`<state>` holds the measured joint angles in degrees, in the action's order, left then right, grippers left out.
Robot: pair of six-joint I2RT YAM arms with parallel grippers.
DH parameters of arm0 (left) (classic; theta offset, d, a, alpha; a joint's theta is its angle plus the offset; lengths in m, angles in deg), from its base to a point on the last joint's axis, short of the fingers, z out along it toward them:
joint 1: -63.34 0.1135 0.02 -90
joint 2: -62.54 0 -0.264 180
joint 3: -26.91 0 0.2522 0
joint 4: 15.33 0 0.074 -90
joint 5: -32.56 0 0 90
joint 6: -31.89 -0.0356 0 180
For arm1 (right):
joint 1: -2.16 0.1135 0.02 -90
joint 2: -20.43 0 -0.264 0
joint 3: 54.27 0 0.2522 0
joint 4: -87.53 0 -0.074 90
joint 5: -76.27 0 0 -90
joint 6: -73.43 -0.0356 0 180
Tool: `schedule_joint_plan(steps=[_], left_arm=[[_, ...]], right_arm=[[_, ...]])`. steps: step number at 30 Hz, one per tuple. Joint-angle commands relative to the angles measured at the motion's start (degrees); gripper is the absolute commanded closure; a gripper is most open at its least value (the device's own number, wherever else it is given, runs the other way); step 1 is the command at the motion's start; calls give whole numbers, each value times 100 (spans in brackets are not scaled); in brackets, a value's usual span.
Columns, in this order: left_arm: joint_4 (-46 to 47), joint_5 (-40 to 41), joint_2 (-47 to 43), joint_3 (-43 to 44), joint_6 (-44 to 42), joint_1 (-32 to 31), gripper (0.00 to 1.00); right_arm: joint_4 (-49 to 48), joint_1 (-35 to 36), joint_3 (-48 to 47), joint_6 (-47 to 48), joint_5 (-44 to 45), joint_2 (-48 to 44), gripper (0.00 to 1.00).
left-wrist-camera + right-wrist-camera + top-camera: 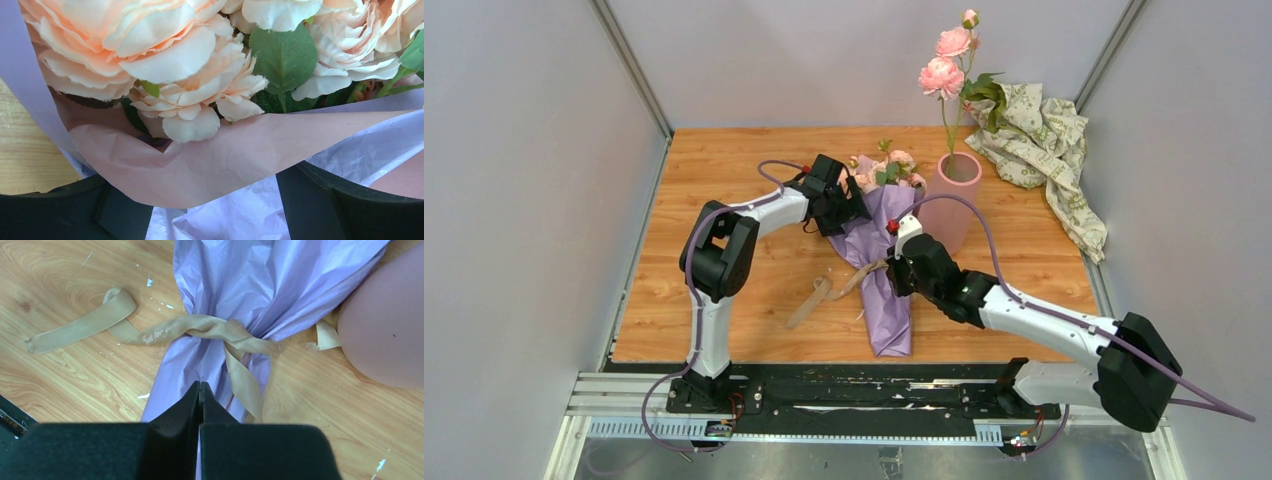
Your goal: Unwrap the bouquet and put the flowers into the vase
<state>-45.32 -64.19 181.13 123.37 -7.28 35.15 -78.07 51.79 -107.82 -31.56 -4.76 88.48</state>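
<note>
Bouquet [879, 240] lies straddled by my left gripper [852, 208], jaws wide, probably to steady it while my right gripper [200, 390], shut, goes for the ribbon [220, 330].

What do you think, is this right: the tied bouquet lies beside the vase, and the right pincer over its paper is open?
No: the right pincer is shut, fingers pressed together, as the right wrist view shows. The tied bouquet does lie beside the vase.
</note>
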Motion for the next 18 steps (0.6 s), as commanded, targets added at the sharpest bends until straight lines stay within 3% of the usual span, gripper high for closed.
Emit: schedule_joint_plan(steps=[1,4,7,18], left_arm=[[-333,419,428,-15,-139,95,10],[-330,360,401,6,-139,94,10],[-298,319,315,-50,-111,94,10],[-260,295,237,-295,-146,94,10]], right_arm=[[162,47,212,-103,159,-315,95],[217,47,155,-10,210,-248,69],[124,39,66,61,338,69,56],[-389,-295,-653,431,237,1126,51]])
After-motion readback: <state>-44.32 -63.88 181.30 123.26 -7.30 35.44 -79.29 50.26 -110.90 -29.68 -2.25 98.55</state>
